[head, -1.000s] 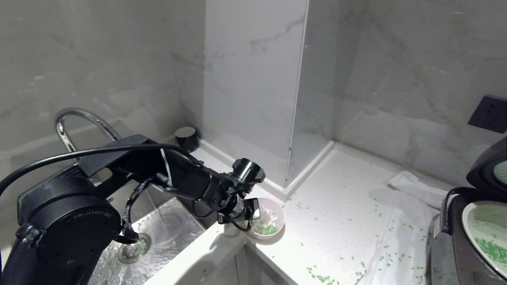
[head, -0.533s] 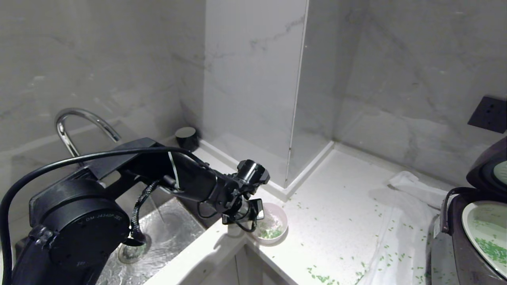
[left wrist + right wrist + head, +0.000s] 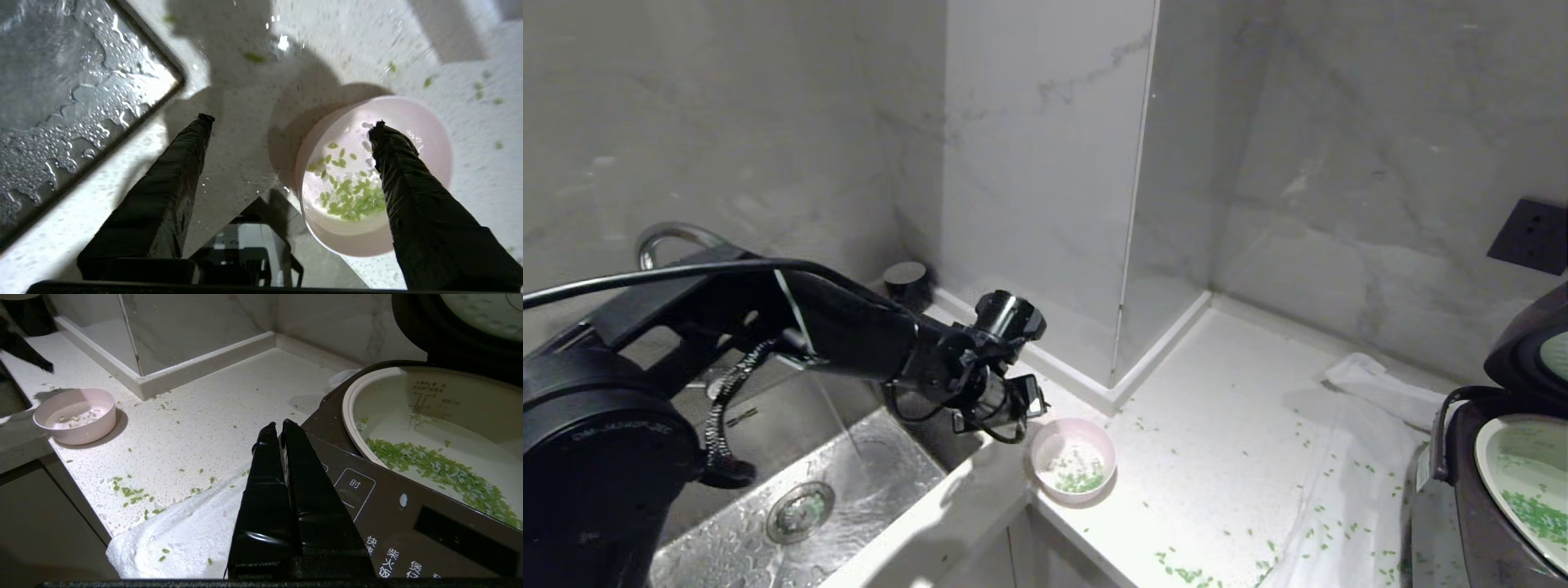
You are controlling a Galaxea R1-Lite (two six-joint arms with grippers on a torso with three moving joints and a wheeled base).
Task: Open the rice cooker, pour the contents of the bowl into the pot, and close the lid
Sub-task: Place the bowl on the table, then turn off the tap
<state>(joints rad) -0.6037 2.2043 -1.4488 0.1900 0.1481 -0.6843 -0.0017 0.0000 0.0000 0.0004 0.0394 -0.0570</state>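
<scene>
The pale pink bowl (image 3: 1072, 465) stands on the white counter beside the sink, with a few green grains (image 3: 351, 196) left in its white inside. My left gripper (image 3: 1021, 408) hovers open just above and to the sink side of it; in the left wrist view the gripper (image 3: 291, 121) holds nothing, and one finger (image 3: 392, 163) hangs over the bowl (image 3: 408, 106). At the right edge stands the rice cooker (image 3: 1462, 506), its lid (image 3: 1531, 343) raised. Its pot (image 3: 429, 428) holds green grains (image 3: 441, 469). My right gripper (image 3: 278, 424) is shut and empty by the cooker's front panel (image 3: 408, 506).
A wet steel sink (image 3: 809, 498) with a curved faucet (image 3: 670, 237) lies left of the bowl. Green grains are scattered over the counter (image 3: 1217, 457) and over a white towel (image 3: 1347, 457) next to the cooker. A dark round object (image 3: 907, 282) sits by the back wall.
My left gripper has opened, let go of the bowl's rim, and risen back toward the sink. The bowl stays on the counter. The right arm has not moved.
</scene>
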